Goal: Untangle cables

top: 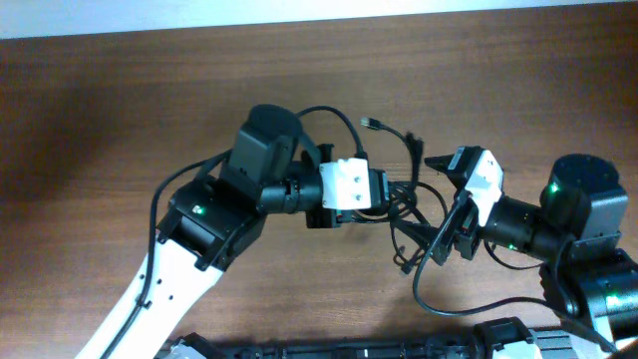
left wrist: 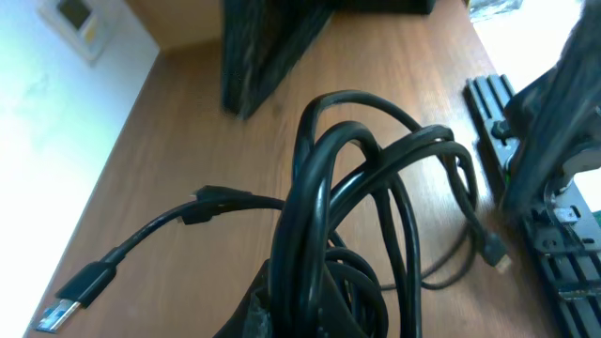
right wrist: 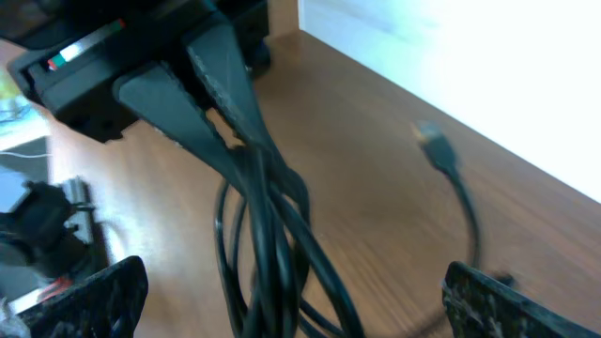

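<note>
The black cables [top: 411, 204] form a tangled bundle of loops between the two grippers at mid-table. My left gripper [top: 391, 194] is shut on the bundle and holds several strands in its jaws [left wrist: 315, 305]. One strand ends in a metal USB plug [left wrist: 64, 308], which also shows in the overhead view [top: 371, 123] and the right wrist view [right wrist: 434, 141]. A smaller plug [left wrist: 495, 255] hangs from the bundle. My right gripper [top: 436, 207] is open, with its fingers on either side of the hanging cable loops [right wrist: 272, 253] and not closed on them.
The wooden table [top: 120, 110] spreads to the left and back. A finger of my right gripper shows behind the cables in the left wrist view. The right arm's base and black rails [left wrist: 554, 235] are at the right, and the table's front edge has dark hardware [top: 349, 347].
</note>
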